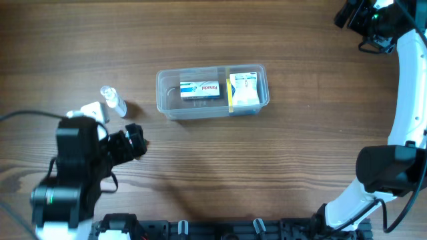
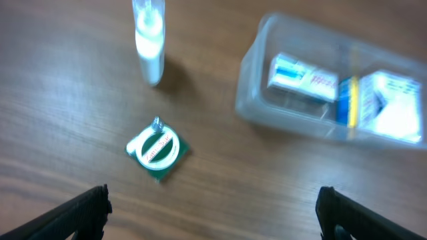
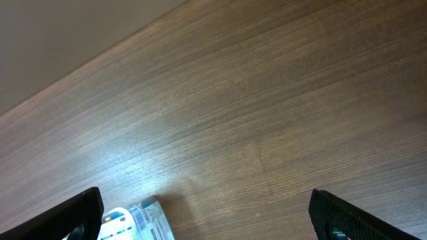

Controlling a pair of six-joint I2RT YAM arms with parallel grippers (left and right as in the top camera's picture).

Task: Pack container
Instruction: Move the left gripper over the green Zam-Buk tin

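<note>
The clear plastic container [image 1: 171, 101] stands at the table's middle. It holds a white and blue box [image 1: 200, 89] and a yellow and white box [image 1: 244, 89]. A small clear bottle [image 1: 113, 100] stands to its left. My left gripper [image 1: 139, 143] is open and empty at the lower left. In the left wrist view the gripper [image 2: 213, 213] hovers near a small green and white packet [image 2: 157, 148], with the bottle [image 2: 149, 40] and the container [image 2: 250, 100] beyond. My right gripper [image 3: 207, 217] is open and empty at the far right corner [image 1: 349, 15].
The right arm [image 1: 407, 100] curves down the table's right side. The left arm's wrist and forearm fill the lower left corner. In the right wrist view a box's corner [image 3: 137, 223] shows at the bottom edge, above bare wood.
</note>
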